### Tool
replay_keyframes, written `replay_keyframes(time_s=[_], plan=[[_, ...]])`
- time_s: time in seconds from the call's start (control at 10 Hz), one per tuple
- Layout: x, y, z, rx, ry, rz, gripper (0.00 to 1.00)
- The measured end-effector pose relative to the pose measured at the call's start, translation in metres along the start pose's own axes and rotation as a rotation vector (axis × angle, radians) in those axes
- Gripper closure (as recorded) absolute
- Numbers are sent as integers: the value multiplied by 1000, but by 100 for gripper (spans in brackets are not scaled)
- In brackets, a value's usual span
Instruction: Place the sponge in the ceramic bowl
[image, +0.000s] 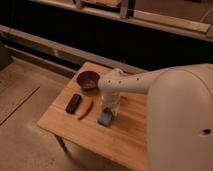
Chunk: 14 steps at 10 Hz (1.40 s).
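Dim, warm light falls on what we take for a workshop or store room: a dark wall (100, 35) runs across the back, crossed by pale horizontal ledges, and a grey concrete floor (25, 135) spreads out at the left. On that floor stands a small wooden table (130, 137) with a light plank top, one dark leg showing under its near corner. At the table's far edge we see the ceramic bowl (88, 79), round and dark maroon. Nearer to us lie a black bar (73, 103) and, just beside it, a thin red-orange object (85, 108). The sponge (105, 119), flat and blue, rests on the wood near the middle of the top, well apart from the bowl. The white arm (137, 82) reaches in from the robot's bulky body (185, 120) at the right and bends down, so that the gripper (110, 108) hangs directly over the sponge, at or just above it. Whether it is clamped on the sponge or released, we cannot tell.
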Motion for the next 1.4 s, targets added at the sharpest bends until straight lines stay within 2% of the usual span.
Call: replay_keyframes(time_s=[0.1, 0.4, 0.7, 1.0, 1.4], plan=[[2, 6, -11, -19, -18, -6, 99], [2, 17, -37, -56, -65, -20, 100], [-13, 32, -69, -77, -118, -34, 100], [-44, 53, -96, -70, -154, -62, 100], [-103, 89, -130, -59, -191, -78, 100]])
